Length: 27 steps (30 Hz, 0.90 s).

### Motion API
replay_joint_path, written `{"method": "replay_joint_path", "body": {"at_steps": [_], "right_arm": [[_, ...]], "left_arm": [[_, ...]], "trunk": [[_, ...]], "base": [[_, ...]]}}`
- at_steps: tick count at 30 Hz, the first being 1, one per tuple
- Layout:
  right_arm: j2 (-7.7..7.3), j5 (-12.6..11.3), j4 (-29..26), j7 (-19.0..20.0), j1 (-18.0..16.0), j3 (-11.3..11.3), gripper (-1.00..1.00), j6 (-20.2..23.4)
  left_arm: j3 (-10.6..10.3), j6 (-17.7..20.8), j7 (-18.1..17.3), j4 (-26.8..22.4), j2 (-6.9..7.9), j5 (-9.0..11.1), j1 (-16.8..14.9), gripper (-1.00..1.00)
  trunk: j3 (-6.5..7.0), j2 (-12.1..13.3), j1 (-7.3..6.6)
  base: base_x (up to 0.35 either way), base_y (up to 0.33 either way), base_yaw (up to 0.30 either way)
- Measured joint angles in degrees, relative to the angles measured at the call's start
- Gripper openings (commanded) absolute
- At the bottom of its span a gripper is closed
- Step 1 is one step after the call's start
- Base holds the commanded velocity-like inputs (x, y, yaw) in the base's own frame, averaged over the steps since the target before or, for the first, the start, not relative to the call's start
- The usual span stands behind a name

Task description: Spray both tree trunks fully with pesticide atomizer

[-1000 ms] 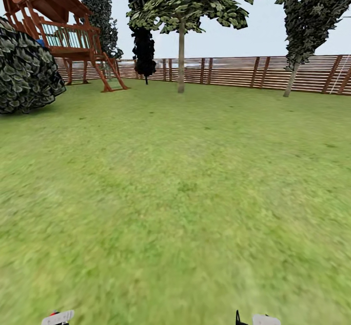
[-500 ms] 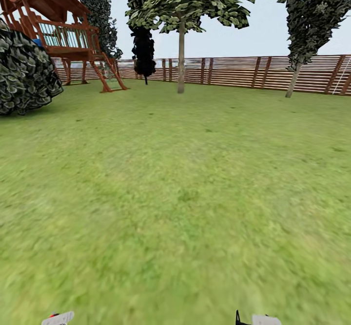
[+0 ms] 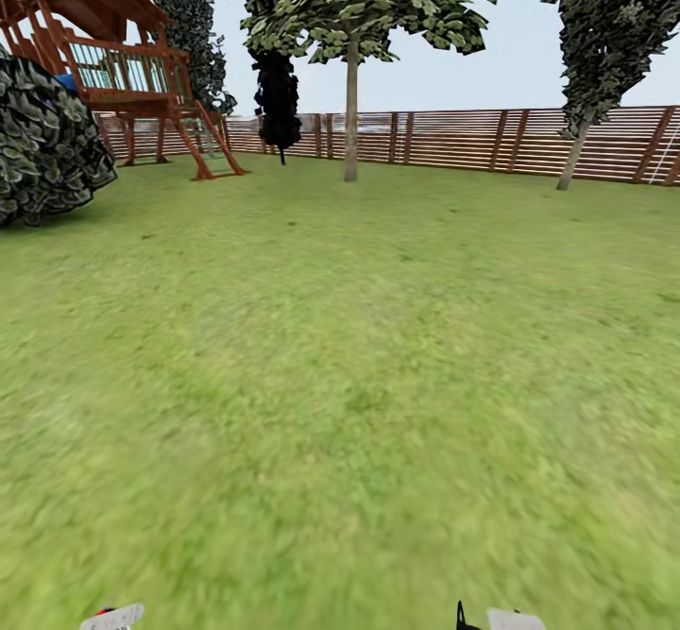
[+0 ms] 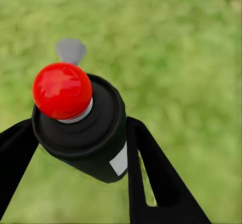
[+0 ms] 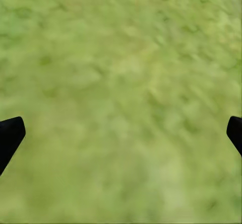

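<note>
The whole head view has spread outward a little since the earlier frames, bush (image 3: 42,153) edging toward 9 o'clock: the camera moving forward, not the things. The left tool (image 4: 75,148) is clenched on the atomizer (image 4: 80,128), red knob up, carried ready for spraying. The trunks (image 3: 351,110) stand far off at 12 and 2 o'clock. The right tool (image 5: 121,133) hangs spread wide, empty, over grass (image 5: 126,73).

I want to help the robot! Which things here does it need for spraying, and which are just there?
Needed: the pesticide atomizer held between the left fingers; two trees.

Just there: wooden playhouse, round bush, fence, dark shrub, lawn.
</note>
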Motion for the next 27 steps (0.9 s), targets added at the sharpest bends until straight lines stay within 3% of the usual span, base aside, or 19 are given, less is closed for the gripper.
{"method": "replay_joint_path", "body": {"at_steps": [27], "right_arm": [[0.0,0.0,0.02,0.0,0.04,0.0,1.0,0.0]], "left_arm": [[0.0,0.02,0.0,-0.01,-0.1,0.01,0.0,-1.0]], "trunk": [[0.0,0.0,0.0]], "base": [[0.338,0.0,0.0]]}}
